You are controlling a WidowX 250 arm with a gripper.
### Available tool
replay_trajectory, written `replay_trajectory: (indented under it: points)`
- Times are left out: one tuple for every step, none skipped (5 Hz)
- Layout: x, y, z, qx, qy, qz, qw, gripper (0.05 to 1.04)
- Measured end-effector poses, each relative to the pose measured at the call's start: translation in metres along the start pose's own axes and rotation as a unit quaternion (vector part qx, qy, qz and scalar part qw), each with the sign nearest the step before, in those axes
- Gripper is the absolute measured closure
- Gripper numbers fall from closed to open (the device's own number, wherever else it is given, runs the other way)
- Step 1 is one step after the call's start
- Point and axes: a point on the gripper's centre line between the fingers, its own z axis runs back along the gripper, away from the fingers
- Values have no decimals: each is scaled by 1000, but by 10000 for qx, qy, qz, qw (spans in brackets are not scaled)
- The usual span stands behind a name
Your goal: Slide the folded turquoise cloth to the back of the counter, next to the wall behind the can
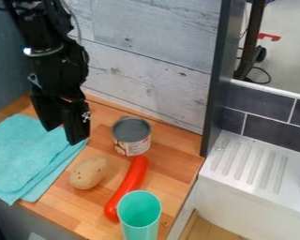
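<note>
No legible text (tiny print on the can [131,136]).

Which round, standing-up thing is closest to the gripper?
The grey-topped can, near the wall. The turquoise cup is farther from the gripper, by the red sausage.

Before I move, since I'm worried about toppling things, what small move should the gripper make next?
I'd probably lower the gripper slightly toward the cloth: it seems to hang above its edge, fingers parted, with the can and cup standing off to one side.
</note>
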Motion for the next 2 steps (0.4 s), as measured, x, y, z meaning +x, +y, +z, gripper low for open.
replay_trajectory:
  points:
    - [-2,0,-5,-36,84,5,10000,83]
    - [-14,26,-4,76,102,171,9998,83]
